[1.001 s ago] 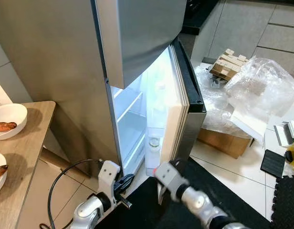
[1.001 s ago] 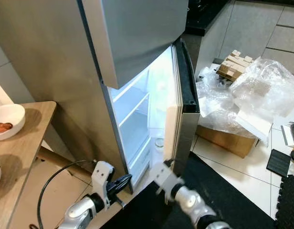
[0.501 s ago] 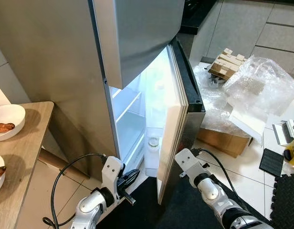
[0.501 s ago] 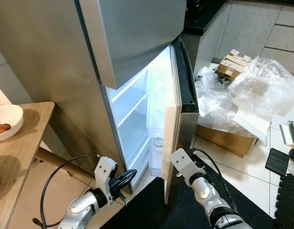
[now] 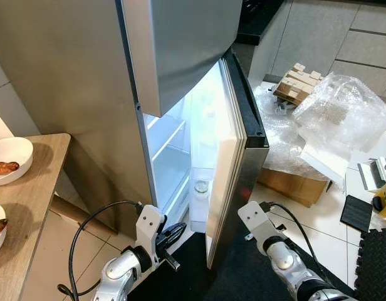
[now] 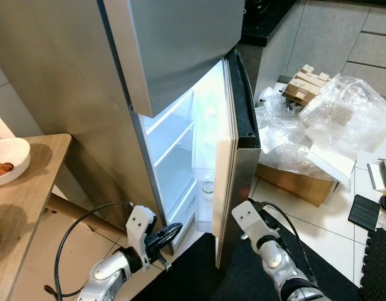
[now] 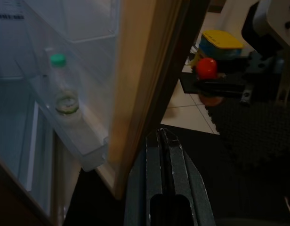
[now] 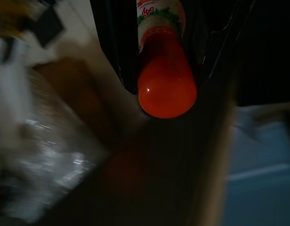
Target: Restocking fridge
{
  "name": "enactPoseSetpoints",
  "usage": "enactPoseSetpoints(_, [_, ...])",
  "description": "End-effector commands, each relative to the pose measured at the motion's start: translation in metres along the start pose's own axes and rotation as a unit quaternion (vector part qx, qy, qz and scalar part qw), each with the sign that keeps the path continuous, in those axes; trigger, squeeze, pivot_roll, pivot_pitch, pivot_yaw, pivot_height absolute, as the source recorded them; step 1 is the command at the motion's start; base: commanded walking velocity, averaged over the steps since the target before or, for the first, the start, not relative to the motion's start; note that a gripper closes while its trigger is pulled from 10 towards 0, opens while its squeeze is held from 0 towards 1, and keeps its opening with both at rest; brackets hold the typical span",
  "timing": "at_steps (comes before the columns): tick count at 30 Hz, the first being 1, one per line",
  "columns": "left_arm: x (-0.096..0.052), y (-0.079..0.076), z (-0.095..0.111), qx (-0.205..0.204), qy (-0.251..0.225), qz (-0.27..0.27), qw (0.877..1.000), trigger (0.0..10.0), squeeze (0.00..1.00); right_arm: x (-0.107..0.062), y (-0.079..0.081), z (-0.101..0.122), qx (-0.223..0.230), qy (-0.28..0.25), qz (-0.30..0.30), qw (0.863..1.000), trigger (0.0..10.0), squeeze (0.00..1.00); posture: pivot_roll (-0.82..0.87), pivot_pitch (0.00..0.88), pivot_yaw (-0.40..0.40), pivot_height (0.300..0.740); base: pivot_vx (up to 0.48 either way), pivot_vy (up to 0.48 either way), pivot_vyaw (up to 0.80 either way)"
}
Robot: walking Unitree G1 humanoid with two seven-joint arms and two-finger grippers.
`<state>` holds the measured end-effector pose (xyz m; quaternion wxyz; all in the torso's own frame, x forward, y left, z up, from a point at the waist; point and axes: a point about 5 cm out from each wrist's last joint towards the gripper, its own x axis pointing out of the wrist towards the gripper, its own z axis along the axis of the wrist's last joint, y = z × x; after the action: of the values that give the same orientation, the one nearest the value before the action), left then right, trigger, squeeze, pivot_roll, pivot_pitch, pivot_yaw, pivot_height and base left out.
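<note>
1. The right gripper clamped a red sauce bottle just right of the open fridge door
2. The left gripper was pressed closed, empty, near the door's bottom edge

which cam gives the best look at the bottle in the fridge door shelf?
Left wrist view: the green-capped bottle stands upright in the door shelf, cap and body both clear. In the two eye views it is just a small pale shape low in the door. The right wrist view faces a red bottle instead.
</note>
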<state>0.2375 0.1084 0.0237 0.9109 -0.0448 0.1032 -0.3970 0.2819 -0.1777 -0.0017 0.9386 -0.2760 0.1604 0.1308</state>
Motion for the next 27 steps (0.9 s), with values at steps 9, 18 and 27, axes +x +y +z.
enactPoseSetpoints(9, [-0.001,-0.001,0.003,0.001,-0.001,-0.013,1.0,10.0,0.0,0.006,0.029,0.028,0.032,-0.067,0.106,0.992,10.0,0.0,-0.15,0.105,-0.015,0.74,0.0,0.0,0.0])
enactPoseSetpoints(18, [0.001,-0.003,0.006,0.004,-0.003,-0.017,1.0,10.0,0.0,0.02,0.02,0.05,0.015,-0.077,0.111,0.991,10.0,0.0,-0.14,0.111,-0.026,0.74,0.0,0.0,0.0])
enactPoseSetpoints(27, [-0.001,-0.005,0.005,0.006,0.002,-0.019,1.0,10.0,0.0,0.024,-0.02,0.043,-0.014,-0.033,-0.001,0.999,10.0,0.0,-0.14,0.111,-0.025,0.74,0.0,0.0,0.0])
